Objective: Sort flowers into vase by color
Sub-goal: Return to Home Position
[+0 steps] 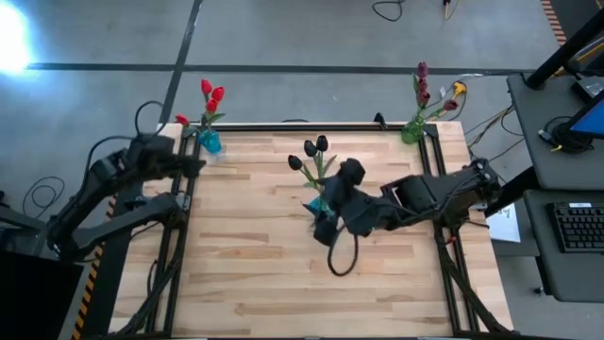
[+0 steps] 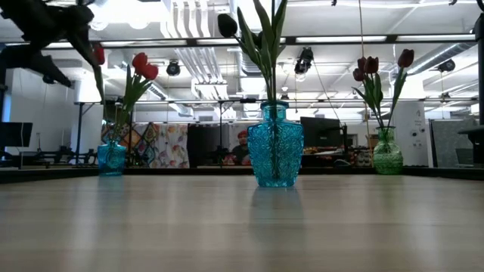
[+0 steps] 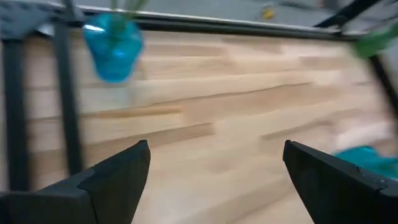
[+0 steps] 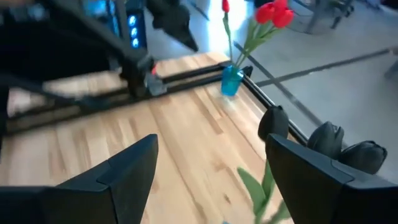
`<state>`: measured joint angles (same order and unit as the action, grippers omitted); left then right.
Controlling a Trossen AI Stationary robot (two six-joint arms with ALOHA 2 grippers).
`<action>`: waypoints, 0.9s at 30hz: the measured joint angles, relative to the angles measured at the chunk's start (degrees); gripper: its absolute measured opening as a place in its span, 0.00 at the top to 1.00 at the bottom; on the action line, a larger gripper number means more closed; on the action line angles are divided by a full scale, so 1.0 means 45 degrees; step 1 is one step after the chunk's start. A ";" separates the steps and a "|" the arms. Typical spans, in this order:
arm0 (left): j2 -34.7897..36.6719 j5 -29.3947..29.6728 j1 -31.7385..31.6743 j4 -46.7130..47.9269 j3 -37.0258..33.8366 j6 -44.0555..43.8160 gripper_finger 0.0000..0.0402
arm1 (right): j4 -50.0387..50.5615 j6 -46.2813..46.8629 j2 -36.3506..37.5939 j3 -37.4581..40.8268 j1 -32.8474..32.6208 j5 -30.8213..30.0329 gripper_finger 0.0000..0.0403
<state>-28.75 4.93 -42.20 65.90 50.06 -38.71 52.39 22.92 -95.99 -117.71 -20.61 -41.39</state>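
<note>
Three black tulips (image 1: 314,151) stand with their stems in the blue glass vase (image 2: 274,155) at the table's middle. Red tulips (image 1: 212,94) stand in a small blue vase (image 1: 209,142) at the far-left corner. Maroon tulips (image 1: 422,85) stand in a green vase (image 1: 411,132) at the far-right corner. My right gripper (image 4: 211,140) is open, raised just near of the middle vase, with the black heads (image 4: 329,140) beside one finger. My left gripper (image 3: 214,149) is open, raised at the left edge, near of the small blue vase (image 3: 113,43).
A black rail frame (image 1: 283,126) runs along the table's edges. A dark cable loop (image 1: 342,260) hangs under the right arm over the near middle. A desk with a keyboard (image 1: 576,227) stands to the right. A person (image 2: 242,143) sits in the room behind.
</note>
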 joint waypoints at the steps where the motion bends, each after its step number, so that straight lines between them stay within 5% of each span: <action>1: 0.0380 0.0009 0.0394 -0.0218 -0.0256 -0.0415 0.12 | 0.0206 -0.0367 -0.0001 0.0000 -0.0117 0.0059 0.29; 12: 0.2780 -0.0937 0.5149 -0.5382 -0.3331 -0.2395 0.13 | 0.1310 -0.1229 0.0166 0.0010 -0.0325 0.0218 0.39; 20: 0.2392 -0.0555 0.8125 -1.0857 -0.5199 -0.0990 0.20 | 0.1332 -0.1551 0.0863 0.0136 -0.0624 0.1150 0.55; 27: 0.1967 -0.0556 0.8816 -1.3545 -0.5972 0.0324 0.26 | -0.0185 -0.2777 0.2382 0.1624 -0.0609 0.1470 0.74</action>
<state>-19.90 2.43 -2.52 4.95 23.18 -37.25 51.56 10.42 -85.27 -110.40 -23.35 -34.78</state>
